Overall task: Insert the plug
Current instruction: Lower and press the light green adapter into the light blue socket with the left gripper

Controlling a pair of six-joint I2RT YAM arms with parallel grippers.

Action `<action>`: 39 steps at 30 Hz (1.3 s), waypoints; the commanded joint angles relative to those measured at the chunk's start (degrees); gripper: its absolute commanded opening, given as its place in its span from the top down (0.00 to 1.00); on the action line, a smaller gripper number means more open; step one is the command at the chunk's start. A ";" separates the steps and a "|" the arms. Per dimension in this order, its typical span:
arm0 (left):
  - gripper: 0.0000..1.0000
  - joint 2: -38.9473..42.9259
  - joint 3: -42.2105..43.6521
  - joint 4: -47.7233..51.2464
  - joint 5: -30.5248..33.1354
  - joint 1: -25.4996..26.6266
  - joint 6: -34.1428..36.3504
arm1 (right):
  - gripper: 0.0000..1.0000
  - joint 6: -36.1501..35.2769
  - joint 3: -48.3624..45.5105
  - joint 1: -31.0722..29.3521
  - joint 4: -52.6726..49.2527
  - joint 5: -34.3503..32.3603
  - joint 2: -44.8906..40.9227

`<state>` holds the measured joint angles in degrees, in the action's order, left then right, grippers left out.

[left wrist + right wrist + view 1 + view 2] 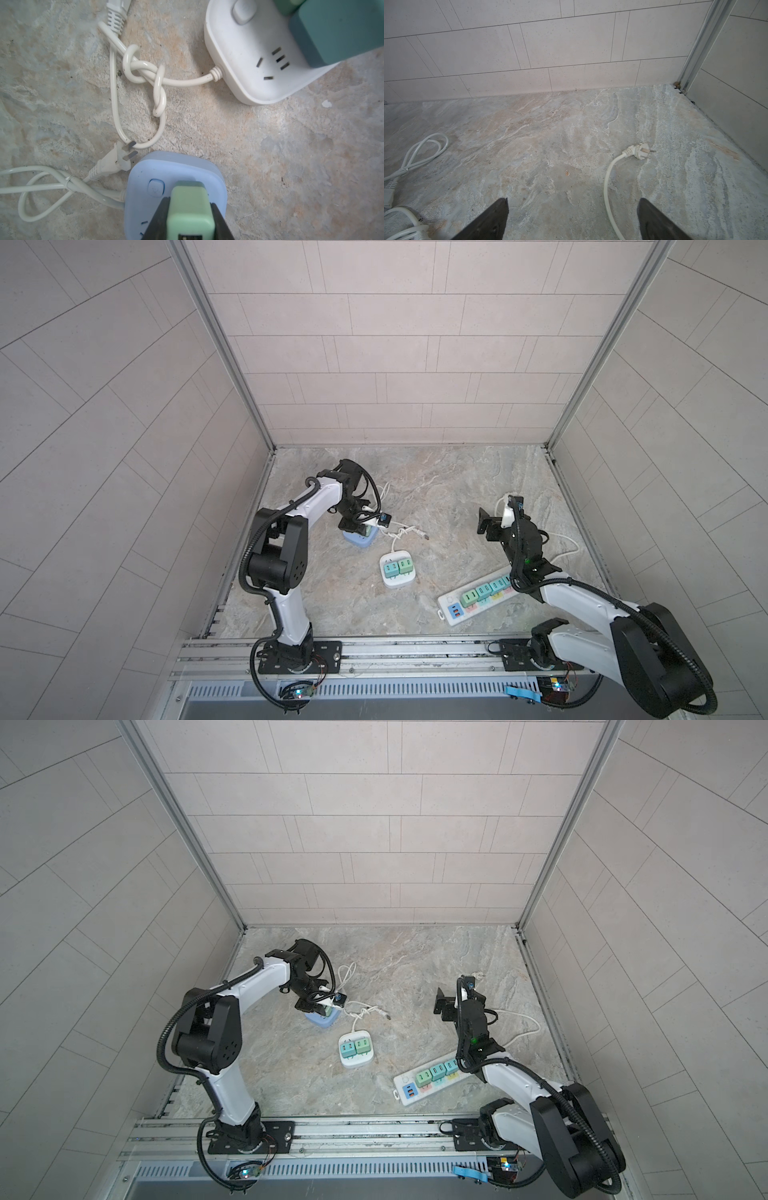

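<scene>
Closest to my left wrist camera, the green plug [191, 209] is clamped in my left claw [189, 202], standing on top of the blue socket block [143, 172] on the worktop [291, 166]. My right claw [573, 199] hangs spread wide apart, holding nothing.

Marbled grey-beige stone tabletop [436, 489]. Lying on it: blue square socket block [360, 542], white square socket block [397, 583], long white power strip [446, 602], knotted white cord [145, 70], loose white plug [640, 151].
</scene>
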<state>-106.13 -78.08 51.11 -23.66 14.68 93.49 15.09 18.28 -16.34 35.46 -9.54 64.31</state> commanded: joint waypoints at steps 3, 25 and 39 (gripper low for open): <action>1.00 -6.06 4.62 2.59 6.88 -0.54 0.74 | 0.01 0.53 -0.83 0.23 0.58 -1.14 -1.11; 1.00 -8.81 1.28 8.30 5.71 -1.49 1.52 | 0.01 0.81 -0.97 0.30 0.57 -1.62 -1.36; 1.00 -4.46 2.48 5.14 1.97 4.51 -4.21 | 0.01 1.01 -1.23 0.43 0.84 -1.89 -1.56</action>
<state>-108.84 -79.33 54.04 -24.82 16.84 90.78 15.31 17.82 -16.10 35.77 -10.61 63.79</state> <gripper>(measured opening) 0.276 0.994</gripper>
